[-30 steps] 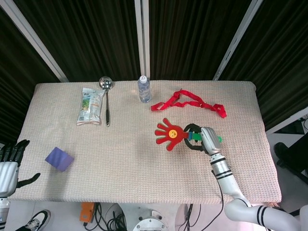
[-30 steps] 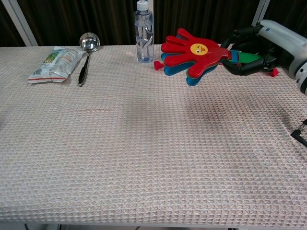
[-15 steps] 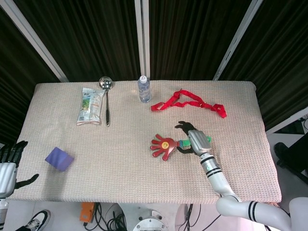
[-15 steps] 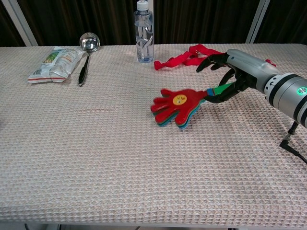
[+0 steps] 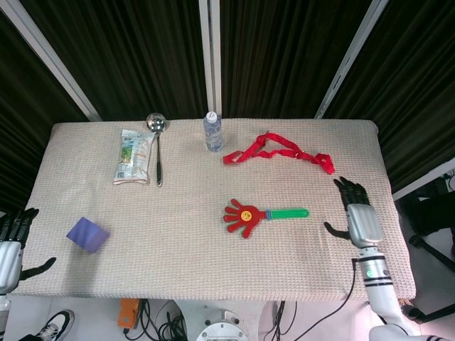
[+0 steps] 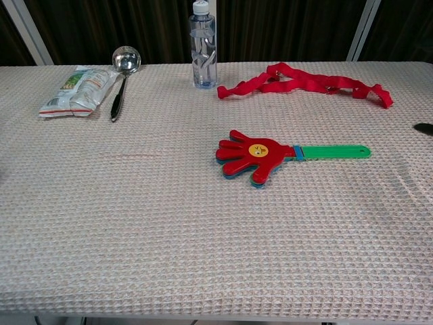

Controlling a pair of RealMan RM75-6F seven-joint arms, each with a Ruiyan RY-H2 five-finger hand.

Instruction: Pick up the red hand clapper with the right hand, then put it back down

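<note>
The red hand clapper (image 5: 245, 216) lies flat on the table, its green handle (image 5: 288, 212) pointing right; the chest view shows the clapper (image 6: 254, 155) resting alone with nothing touching it. My right hand (image 5: 359, 214) hovers near the table's right edge, well to the right of the handle, fingers spread and holding nothing. Only a dark fingertip of it shows at the right border of the chest view. My left hand (image 5: 12, 241) hangs off the table's left front corner, fingers apart, empty.
A red strap (image 5: 279, 152) lies behind the clapper. A water bottle (image 5: 212, 131) stands at the back centre. A snack packet (image 5: 134, 157) and a metal ladle (image 5: 157, 145) lie at the back left. A purple block (image 5: 87, 234) sits front left.
The right hand lowered the clapper from the air onto the table, let go of the handle and drew back to the right edge. The left hand barely moved.
</note>
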